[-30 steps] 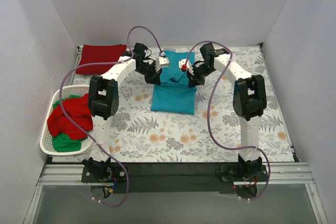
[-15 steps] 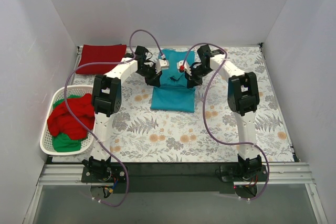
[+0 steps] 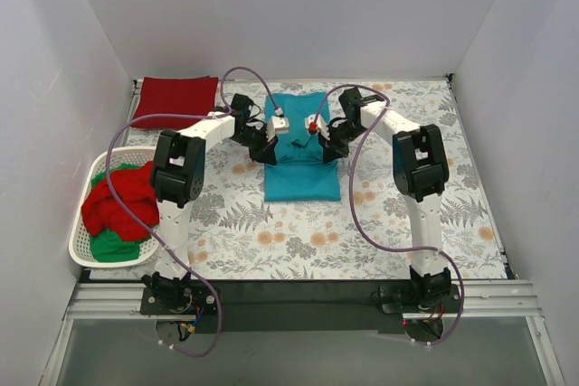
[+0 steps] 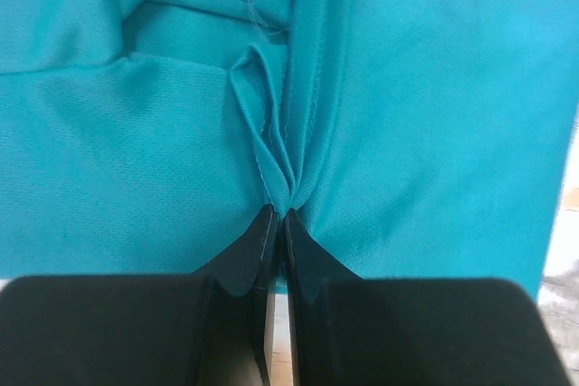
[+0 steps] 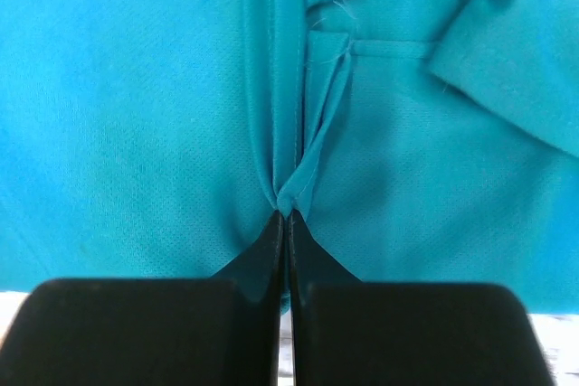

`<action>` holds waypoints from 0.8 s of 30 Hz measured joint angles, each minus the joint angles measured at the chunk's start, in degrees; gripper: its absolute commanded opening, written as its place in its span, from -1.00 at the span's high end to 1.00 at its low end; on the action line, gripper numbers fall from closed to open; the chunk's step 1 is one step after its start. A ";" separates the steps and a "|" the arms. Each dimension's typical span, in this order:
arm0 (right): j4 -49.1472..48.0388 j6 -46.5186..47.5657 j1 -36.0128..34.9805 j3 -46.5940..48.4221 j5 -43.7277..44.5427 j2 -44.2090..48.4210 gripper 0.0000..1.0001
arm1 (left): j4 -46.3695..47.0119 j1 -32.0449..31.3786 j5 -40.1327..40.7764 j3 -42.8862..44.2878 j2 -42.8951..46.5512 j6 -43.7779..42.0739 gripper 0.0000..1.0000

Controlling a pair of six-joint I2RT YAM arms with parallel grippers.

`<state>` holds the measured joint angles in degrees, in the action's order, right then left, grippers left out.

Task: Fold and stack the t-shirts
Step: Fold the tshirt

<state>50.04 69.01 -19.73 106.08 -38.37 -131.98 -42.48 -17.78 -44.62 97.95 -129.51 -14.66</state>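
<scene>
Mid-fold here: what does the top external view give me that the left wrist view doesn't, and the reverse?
Only the top external view shows the folded red t-shirt at the far left corner, the white basket holding a red heap over a green shirt, and the right gripper. Only the left wrist view shows the narrow ridge of cloth pinched between the shut tips of the left gripper. Both views show the teal t-shirt.
</scene>
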 measured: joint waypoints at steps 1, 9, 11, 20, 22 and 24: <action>-0.28 -0.09 -0.26 -2.25 0.02 1.40 0.97 | 0.55 -0.28 -0.44 -2.54 1.42 0.07 1.00; 1.36 -3.15 -3.10 -20.70 -1.22 14.01 0.97 | -2.62 -3.61 -2.56 -20.20 13.70 3.08 1.00; 1.99 -4.44 -3.48 -22.99 -1.75 16.79 0.97 | -3.23 -3.74 -2.99 -22.69 16.63 4.28 1.00; 3.04 -10.40 -4.48 -24.00 -3.30 28.00 0.97 | -8.50 -3.32 -5.14 -23.26 28.85 7.23 1.00; 3.69 -11.19 -4.52 -22.38 -3.41 28.55 0.97 | -10.08 -3.06 -5.29 -21.90 29.49 7.30 1.00; 3.98 -11.45 -4.50 -20.57 -3.28 28.33 0.97 | -11.13 -2.38 -5.29 -20.17 29.31 7.43 1.00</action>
<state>54.02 57.56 -24.23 85.52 -41.65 -103.66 -53.60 -20.16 -49.91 77.78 -100.20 -7.22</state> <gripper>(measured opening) 0.022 0.029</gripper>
